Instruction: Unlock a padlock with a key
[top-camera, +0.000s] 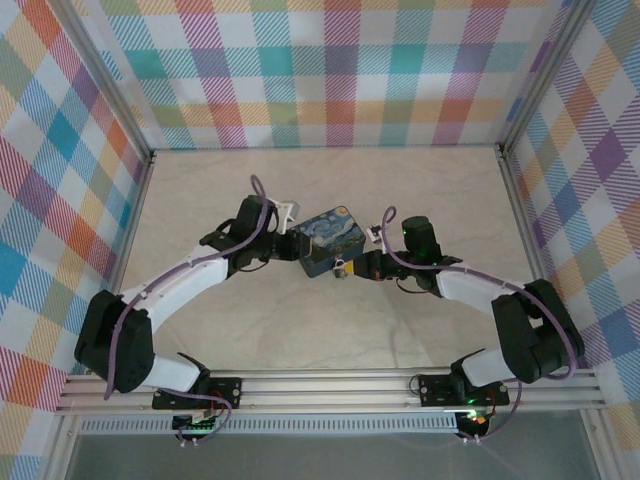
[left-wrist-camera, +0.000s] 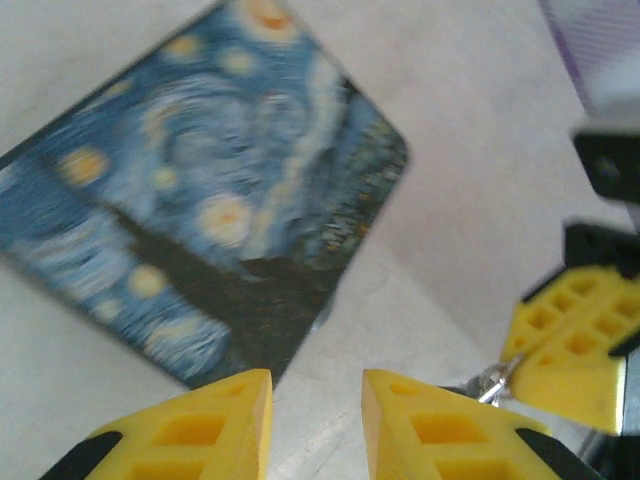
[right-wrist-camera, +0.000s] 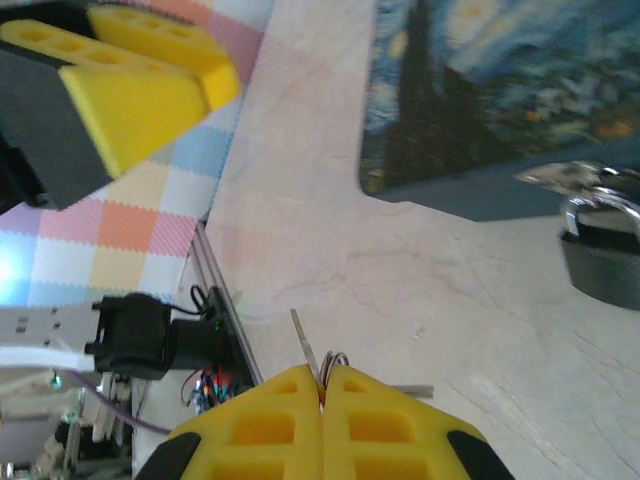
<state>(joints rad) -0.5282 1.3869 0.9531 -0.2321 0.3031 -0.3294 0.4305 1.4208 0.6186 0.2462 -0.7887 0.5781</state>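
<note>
1. My right gripper (right-wrist-camera: 322, 382): both yellow fingers are pressed flat together, pinching the key (right-wrist-camera: 303, 340). The key's slim silvery blade rises out of the seam between the pads, tilted slightly to the left. A thin wire ring shows just beside it at the fingertips.
2. My left gripper (left-wrist-camera: 315, 390): the two yellow fingers stand apart with bare table between them, and they hold nothing. From its own camera, the tin lies ahead and to the left. My right gripper's fingers appear at the right edge, with a silvery glint at their tips.
3. The padlock (right-wrist-camera: 603, 262): it has a dark body and a thin silvery shackle. It sits low against the tin's blue side wall, on the side facing my right gripper, under a small silvery fitting on that wall. I cannot tell whether the shackle passes through that fitting. The key's tip and the padlock are apart, with bare table between them.
4. The tin (left-wrist-camera: 200, 200): it is rectangular with rounded corners, and its lid is painted in blue and yellow swirls. It lies flat on the table. From above it sits between my two grippers, the left one at its left end and the right one near the padlock.
5. The table (right-wrist-camera: 400, 280): its surface is pale and faintly marbled. Plaid walls (top-camera: 330, 70) enclose it on three sides. An aluminium rail (top-camera: 330, 385) runs along the near edge, where my two arm bases are bolted.
</note>
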